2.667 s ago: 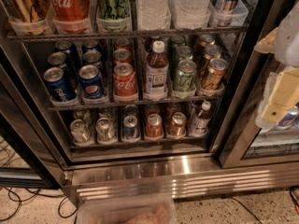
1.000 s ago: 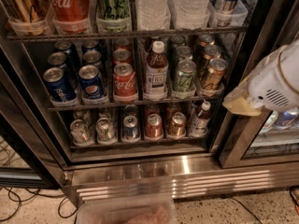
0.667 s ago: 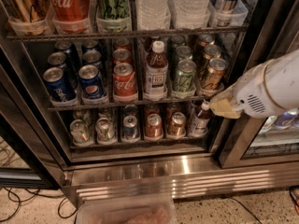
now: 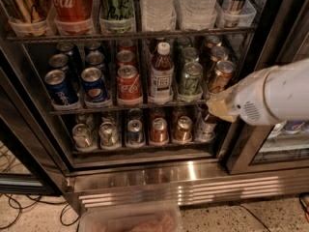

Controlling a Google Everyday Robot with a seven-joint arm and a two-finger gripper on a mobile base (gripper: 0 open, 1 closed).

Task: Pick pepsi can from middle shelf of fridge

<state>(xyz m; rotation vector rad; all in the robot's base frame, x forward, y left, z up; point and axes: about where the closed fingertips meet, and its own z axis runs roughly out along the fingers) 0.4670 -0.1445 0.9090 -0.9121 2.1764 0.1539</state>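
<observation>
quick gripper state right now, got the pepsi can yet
Gripper: cannot be told; it is by the right end of the middle shelf, apart from the pepsi can, which stands at the shelf's left.

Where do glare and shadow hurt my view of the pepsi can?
Camera view: the pepsi can is lit at the front of the middle shelf; cans behind it sink into shadow; glare streaks the fridge base; the gripper, at the shelf's right end, is bright.

Speckled beige floor point(image 4: 270, 217) under warm light, with black cables point(image 4: 17, 210) lying on it at the left.
</observation>
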